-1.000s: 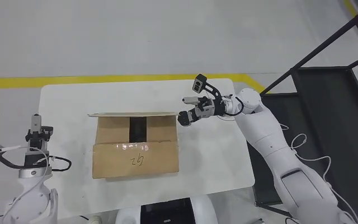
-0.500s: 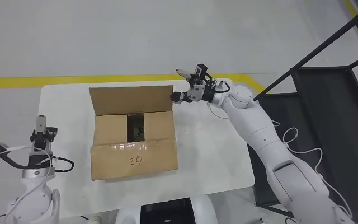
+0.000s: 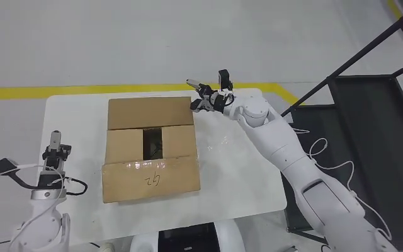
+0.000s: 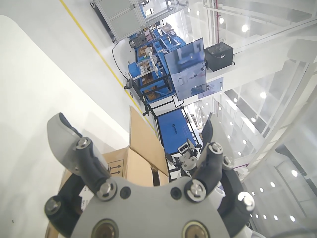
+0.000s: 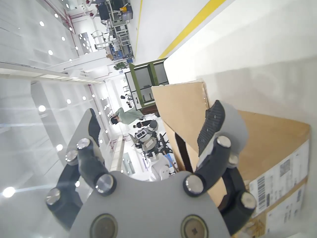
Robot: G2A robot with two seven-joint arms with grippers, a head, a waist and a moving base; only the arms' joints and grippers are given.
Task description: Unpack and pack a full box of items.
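A brown cardboard box point(image 3: 151, 178) stands in the middle of the white table point(image 3: 242, 176). Its far flap point(image 3: 150, 112) is folded back and lies outward; the near flap still covers the front half. Between the inner flaps a dark gap point(image 3: 151, 142) shows. My right gripper point(image 3: 195, 94) hovers open beside the far right corner of that flap, holding nothing. In the right wrist view the right gripper point(image 5: 153, 122) is open over the flap point(image 5: 180, 102). My left gripper point(image 3: 56, 140) is raised at the table's left edge, open and empty, well clear of the box point(image 4: 138, 164).
A dark metal rack point(image 3: 368, 113) stands off the table's right side. A yellow floor line point(image 3: 126, 90) runs behind the table. Bare tabletop lies left and right of the box.
The far flap swung from standing up to lying folded back. My right gripper travelled with it toward the far edge. The left arm shifted slightly.
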